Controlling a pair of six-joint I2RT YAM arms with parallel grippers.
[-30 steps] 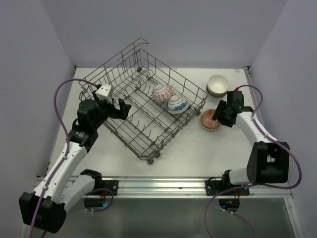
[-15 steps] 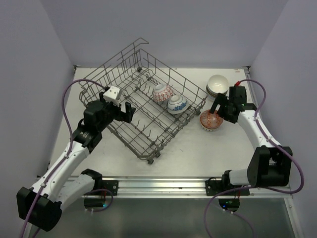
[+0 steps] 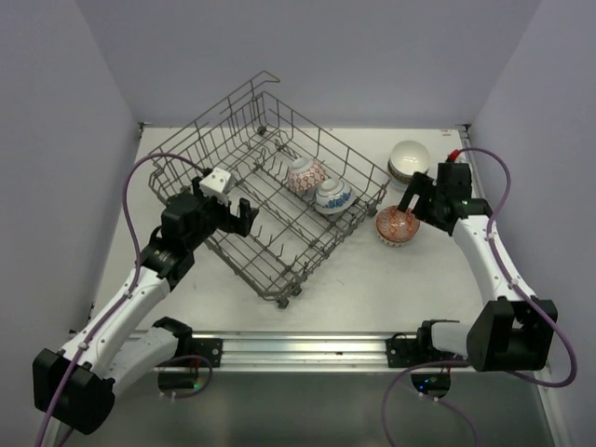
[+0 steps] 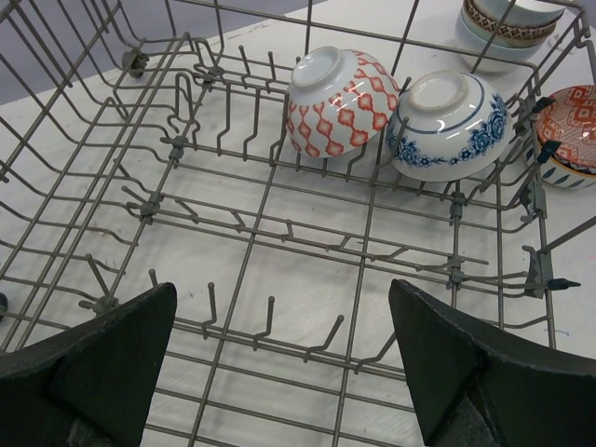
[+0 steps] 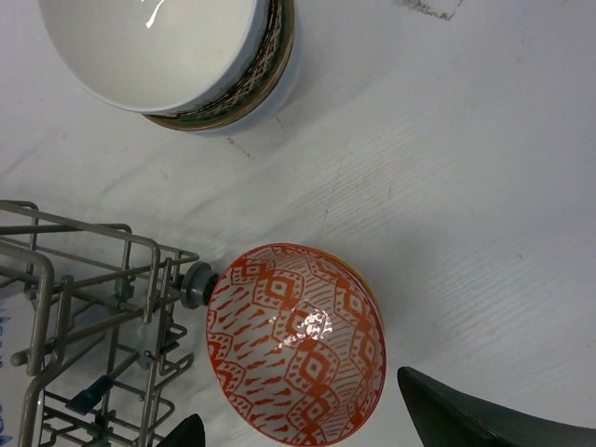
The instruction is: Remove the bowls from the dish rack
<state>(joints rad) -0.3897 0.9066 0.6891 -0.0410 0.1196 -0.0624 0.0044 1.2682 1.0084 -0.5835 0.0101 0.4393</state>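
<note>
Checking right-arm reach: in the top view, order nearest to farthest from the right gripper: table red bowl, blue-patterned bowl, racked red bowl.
1. Red bowl on the table, by the right gripper.
2. Blue-patterned bowl, inside the dish rack.
3. Racked red bowl, farther left.

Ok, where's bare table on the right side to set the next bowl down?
Bare table runs from the red-patterned bowl to the near edge, bordered on the left by the dish rack. Further back is crowded: the white-topped stack, the red-patterned bowl and the rack's corner sit close together, with the right gripper open over that bowl.
</note>
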